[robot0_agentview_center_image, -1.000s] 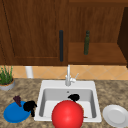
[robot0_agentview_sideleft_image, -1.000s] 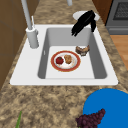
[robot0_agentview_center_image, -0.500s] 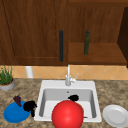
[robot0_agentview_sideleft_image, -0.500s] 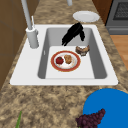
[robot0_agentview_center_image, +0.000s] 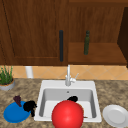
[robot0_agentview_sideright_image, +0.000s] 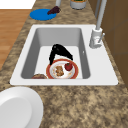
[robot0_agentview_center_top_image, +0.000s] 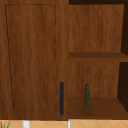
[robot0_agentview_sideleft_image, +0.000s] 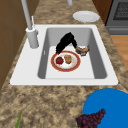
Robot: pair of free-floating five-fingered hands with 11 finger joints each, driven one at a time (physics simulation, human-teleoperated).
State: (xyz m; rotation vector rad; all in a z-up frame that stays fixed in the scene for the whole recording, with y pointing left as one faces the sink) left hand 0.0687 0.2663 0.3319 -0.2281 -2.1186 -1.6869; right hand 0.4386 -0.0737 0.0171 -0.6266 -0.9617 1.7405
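Observation:
My right hand [robot0_agentview_center_image: 72, 98] is down in the white sink [robot0_agentview_center_image: 50, 83], open, its fingers pointing downward. In the left side view this hand [robot0_agentview_sideleft_image: 65, 42] reaches the rim of a red-edged plate [robot0_agentview_sideleft_image: 77, 64], which lies flat on the sink floor and carries a tomato [robot0_agentview_sideleft_image: 59, 60] and a brown piece of food [robot0_agentview_sideleft_image: 68, 59]. A brown round thing [robot0_agentview_sideleft_image: 82, 50] lies just beside the hand. From the right, the hand [robot0_agentview_sideright_image: 58, 51] stands over the plate's [robot0_agentview_sideright_image: 74, 74] far edge. My left hand [robot0_agentview_center_image: 29, 106] hovers by a blue plate [robot0_agentview_center_image: 13, 114], fingers relaxed.
A big red round shape [robot0_agentview_center_image: 67, 115] covers the sink's front in the front view. Grapes [robot0_agentview_sideleft_image: 90, 119] lie on the blue plate. A white plate [robot0_agentview_center_image: 116, 115] sits right of the sink, the faucet [robot0_agentview_center_image: 68, 75] behind it, a potted plant [robot0_agentview_center_image: 6, 80] far left, a bottle [robot0_agentview_center_top_image: 86, 96] on the open shelf.
The right hand has come down from above the sink's far side into the basin, onto the red-edged plate's rim. The left hand has stayed where it was.

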